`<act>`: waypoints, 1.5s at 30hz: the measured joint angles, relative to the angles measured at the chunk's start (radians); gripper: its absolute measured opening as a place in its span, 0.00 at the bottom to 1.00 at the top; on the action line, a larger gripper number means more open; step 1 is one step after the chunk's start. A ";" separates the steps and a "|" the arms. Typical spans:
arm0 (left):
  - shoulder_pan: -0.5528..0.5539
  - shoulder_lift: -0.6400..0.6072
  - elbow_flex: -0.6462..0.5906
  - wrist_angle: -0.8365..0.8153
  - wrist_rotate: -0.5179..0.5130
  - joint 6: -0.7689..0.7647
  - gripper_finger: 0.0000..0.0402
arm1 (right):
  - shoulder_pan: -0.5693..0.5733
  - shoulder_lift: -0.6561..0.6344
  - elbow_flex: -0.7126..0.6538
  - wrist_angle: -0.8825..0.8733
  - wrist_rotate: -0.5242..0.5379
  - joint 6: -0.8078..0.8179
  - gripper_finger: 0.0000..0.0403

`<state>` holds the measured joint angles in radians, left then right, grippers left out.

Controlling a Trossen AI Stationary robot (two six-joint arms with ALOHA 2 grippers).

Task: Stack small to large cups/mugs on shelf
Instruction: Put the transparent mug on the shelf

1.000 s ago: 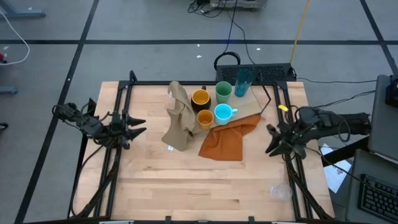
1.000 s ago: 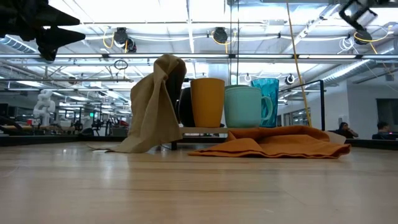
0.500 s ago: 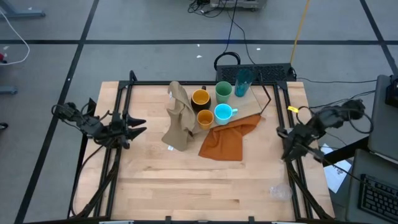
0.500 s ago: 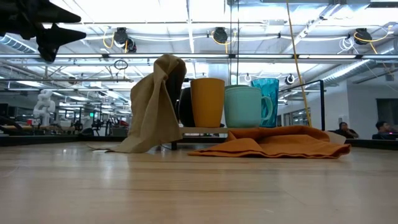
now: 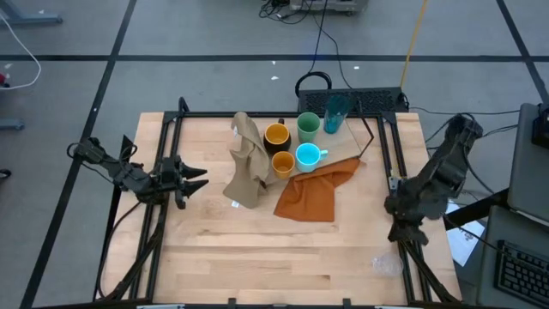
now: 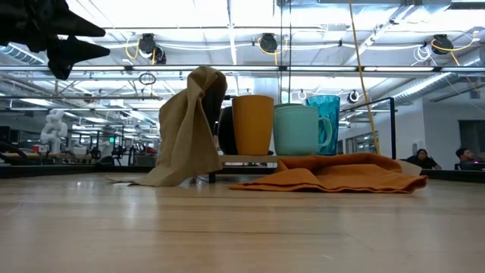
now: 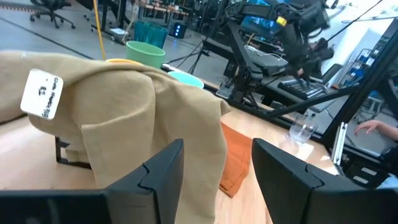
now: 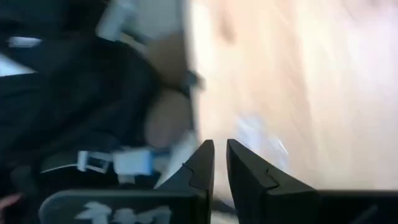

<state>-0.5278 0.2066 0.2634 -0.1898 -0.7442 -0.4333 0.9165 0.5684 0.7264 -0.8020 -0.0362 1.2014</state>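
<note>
So the cups are all bunched at the far middle of the light wooden tabletop (image 5: 257, 257), and that clump is my landmark for everything else. In it: a tall teal tumbler (image 5: 336, 112) at the far right, a light green cup (image 5: 309, 127) just beside it, a black mug with a yellow inside (image 5: 276, 135), a small orange cup (image 5: 283, 163) and a bright cyan mug (image 5: 308, 155) on the near side. They look to be standing on a flat light wood shelf panel (image 5: 353, 146), which only peeks out on the cluster's right, because a crumpled orange cloth (image 5: 313, 193) spills off its near edge and a limp tan cloth (image 5: 247, 163) is heaped against the cluster's left.

Nothing is nested yet, so I'd guess the stacking hasn't started.

The odd one out is a clear glass (image 5: 386, 264), well apart from the clump, down at the near right corner of the table.

The right gripper (image 5: 403, 232) is also off to the cluster's near right, by the table edge and close to that glass. Its fingers are pinched almost together and hold nothing. My guess is it's lining up on the glass.

The left gripper (image 5: 196, 178) hangs off to the cluster's left, jaws spread and empty, pointed at the tan cloth. Probably just waiting.
</note>
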 joint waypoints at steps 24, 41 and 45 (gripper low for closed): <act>0.000 0.054 0.000 0.096 0.005 0.117 0.48 | 0.050 0.185 0.000 0.081 -0.216 0.563 0.34; 0.000 0.055 0.000 0.097 0.011 0.058 0.48 | 0.095 0.437 0.000 0.029 -0.305 0.637 0.51; 0.000 0.055 0.000 0.097 0.011 0.061 0.48 | 0.094 0.456 0.000 0.013 -0.299 0.629 0.51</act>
<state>-0.5278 0.2619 0.2634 -0.0925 -0.7334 -0.3725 1.0109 1.0248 0.7265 -0.7889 -0.3349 1.8309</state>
